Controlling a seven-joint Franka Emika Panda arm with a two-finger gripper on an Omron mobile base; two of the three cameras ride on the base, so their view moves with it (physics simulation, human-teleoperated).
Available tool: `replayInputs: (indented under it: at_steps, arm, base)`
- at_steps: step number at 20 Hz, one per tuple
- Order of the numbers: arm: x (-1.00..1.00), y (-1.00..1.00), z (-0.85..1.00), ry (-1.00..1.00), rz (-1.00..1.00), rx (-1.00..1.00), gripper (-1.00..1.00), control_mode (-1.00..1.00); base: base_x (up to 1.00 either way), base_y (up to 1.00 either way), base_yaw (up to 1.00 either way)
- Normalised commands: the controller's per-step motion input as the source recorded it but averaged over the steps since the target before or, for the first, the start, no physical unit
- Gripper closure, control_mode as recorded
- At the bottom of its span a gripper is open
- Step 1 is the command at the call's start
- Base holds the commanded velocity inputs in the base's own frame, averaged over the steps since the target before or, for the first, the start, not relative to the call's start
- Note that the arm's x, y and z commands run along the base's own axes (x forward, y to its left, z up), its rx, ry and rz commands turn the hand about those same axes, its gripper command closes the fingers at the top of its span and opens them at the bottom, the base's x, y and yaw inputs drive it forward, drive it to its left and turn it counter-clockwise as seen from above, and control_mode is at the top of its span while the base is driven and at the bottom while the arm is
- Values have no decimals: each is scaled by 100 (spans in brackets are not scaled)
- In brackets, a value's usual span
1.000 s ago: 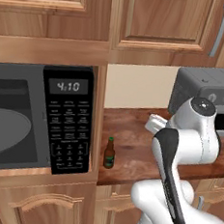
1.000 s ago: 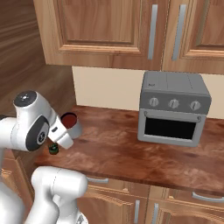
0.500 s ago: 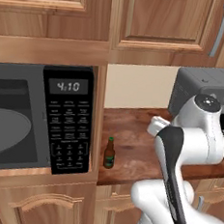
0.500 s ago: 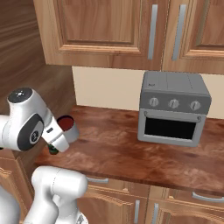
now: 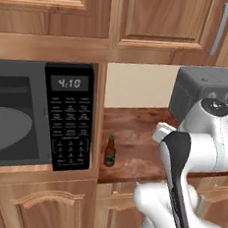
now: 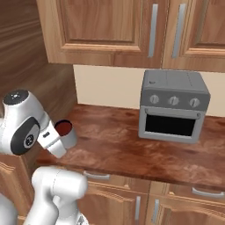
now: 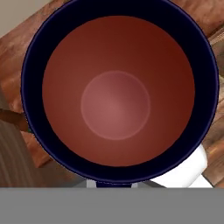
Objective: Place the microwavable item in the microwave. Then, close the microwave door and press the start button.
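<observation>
The white arm is swinging rightward, away from the large black microwave [image 5: 39, 116]; the small white mug with dark red interior [image 6: 65, 134] is emerging beside the wrist, above the brown counter [image 6: 132, 145]. Transfer is apparently beginning. Mug empty [image 7: 116, 92]. Gripper is holding the mug.

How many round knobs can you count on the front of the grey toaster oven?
3. They sit in a row across the top front of the toaster oven: left knob, middle knob, right knob. None seems hidden.
</observation>
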Motion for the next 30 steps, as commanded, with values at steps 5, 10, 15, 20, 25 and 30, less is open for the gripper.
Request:
replayInputs:
  at_steps: [5,10,15,20,25,30]
  arm:
    - [0,0,0,0,0,0,100,100]
    - [0,0,0,0,0,0,100,100]
    - [0,0,0,0,0,0,100,100]
    - [0,0,0,0,0,0,100,100]
    - [0,0,0,0,0,0,100,100]
    - [0,0,0,0,0,0,100,100]
  base:
    - [-100,0,-1]
    - [-100,26,0]
    - [-34,94,4]
    - [11,96,8]
    - [11,54,13]
    - [24,30,10]
